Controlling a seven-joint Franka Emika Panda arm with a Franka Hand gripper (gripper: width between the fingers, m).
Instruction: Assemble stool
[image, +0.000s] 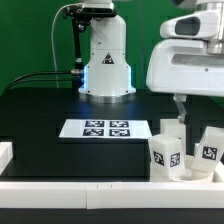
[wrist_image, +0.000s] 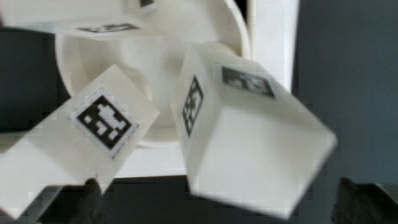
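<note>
The stool's round white seat (wrist_image: 151, 60) lies flat at the exterior view's right, with chunky white legs standing on it. Two legs show tags in the exterior view, one (image: 166, 152) nearer the middle and one (image: 210, 150) at the right edge. A third white leg top (image: 171, 128) rises behind them and my gripper (image: 181, 108). In the wrist view, one tagged leg (wrist_image: 258, 140) stands between my dark fingertips (wrist_image: 71, 205) without touching them, and another leg (wrist_image: 98, 120) leans beside it. My gripper (wrist_image: 217, 205) is open and holds nothing.
The marker board (image: 107, 129) lies flat on the black table in front of the robot base (image: 106, 60). A long white rail (image: 80, 188) runs along the front edge and another rail (image: 5, 155) on the left. A white rail (wrist_image: 270, 40) passes close beside the seat.
</note>
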